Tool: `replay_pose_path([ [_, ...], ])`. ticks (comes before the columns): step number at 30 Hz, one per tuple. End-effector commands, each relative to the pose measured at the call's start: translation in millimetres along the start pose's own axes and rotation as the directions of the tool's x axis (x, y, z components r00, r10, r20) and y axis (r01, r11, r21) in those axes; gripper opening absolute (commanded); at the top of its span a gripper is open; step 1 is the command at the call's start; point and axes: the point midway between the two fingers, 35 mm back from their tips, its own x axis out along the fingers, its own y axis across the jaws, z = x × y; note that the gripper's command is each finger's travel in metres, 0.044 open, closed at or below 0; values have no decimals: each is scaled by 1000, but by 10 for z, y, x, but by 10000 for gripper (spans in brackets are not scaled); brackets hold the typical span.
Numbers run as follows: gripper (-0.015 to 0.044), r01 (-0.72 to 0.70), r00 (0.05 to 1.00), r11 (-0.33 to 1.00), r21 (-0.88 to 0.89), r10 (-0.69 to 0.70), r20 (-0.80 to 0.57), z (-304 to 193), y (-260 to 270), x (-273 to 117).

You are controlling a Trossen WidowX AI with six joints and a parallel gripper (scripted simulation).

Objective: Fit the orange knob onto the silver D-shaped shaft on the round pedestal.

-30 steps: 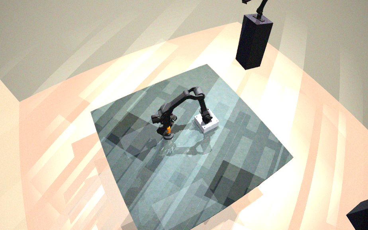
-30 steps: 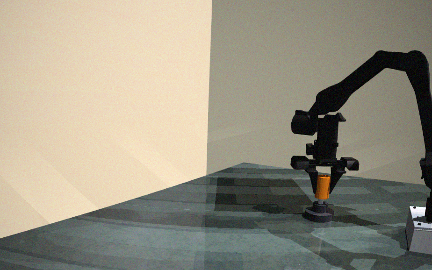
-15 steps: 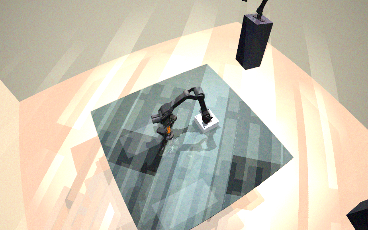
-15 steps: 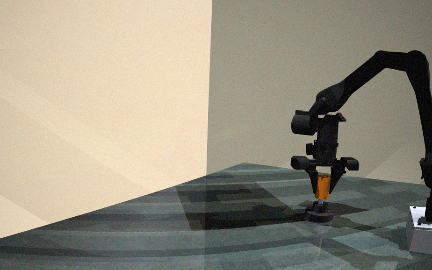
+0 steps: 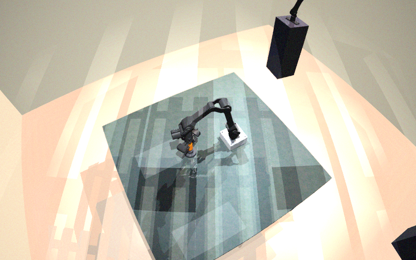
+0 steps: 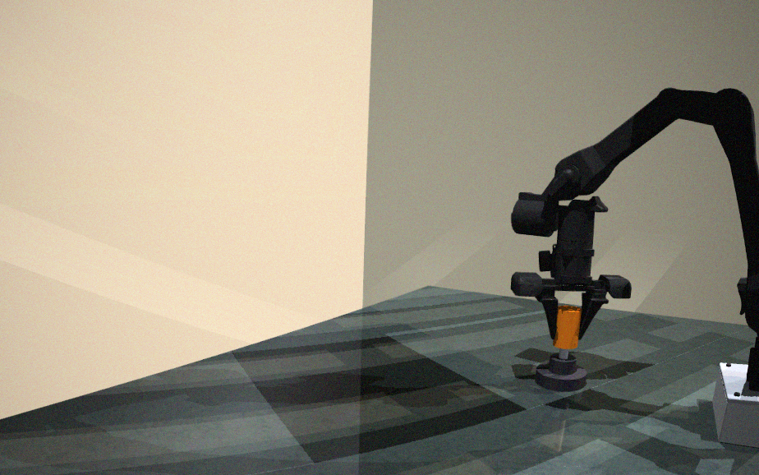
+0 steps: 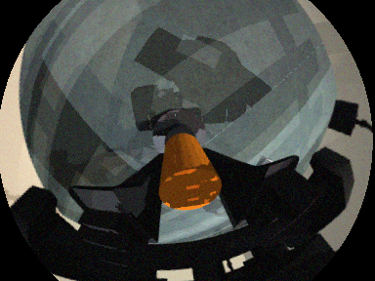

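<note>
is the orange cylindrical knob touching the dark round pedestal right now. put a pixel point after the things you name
Apart. The exterior view shows the silver shaft (image 6: 563,353) bare between the orange cylindrical knob (image 5: 190,146) (image 6: 567,328) (image 7: 189,171) and dark round pedestal (image 5: 190,154) (image 6: 560,378) (image 7: 158,142).

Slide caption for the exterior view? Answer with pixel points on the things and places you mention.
End effector (image 6: 568,334) grips the orange knob (image 6: 567,329) above the round pedestal (image 6: 560,378), silver shaft (image 6: 563,353) partly visible between.

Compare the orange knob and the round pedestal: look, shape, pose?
The orange knob is bright orange; the round pedestal is dark grey.
The knob is a tall, narrow cylinder; the pedestal is low, wide and stepped.
The knob is held above, between the gripper's fingers; the pedestal stands on the table.
Both are round in outline.
</note>
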Motion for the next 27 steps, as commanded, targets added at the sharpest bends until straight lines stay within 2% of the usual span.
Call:
replay_pose_path([
  [1, 0, -1, 1000, 995, 98, 1, 1, 6, 4, -14],
  [4, 0, -1, 1000, 983, 182, 1, 1, 5, 2, 4],
  [27, 0, -1, 1000, 983, 182, 1, 1, 1, -1, 34],
])
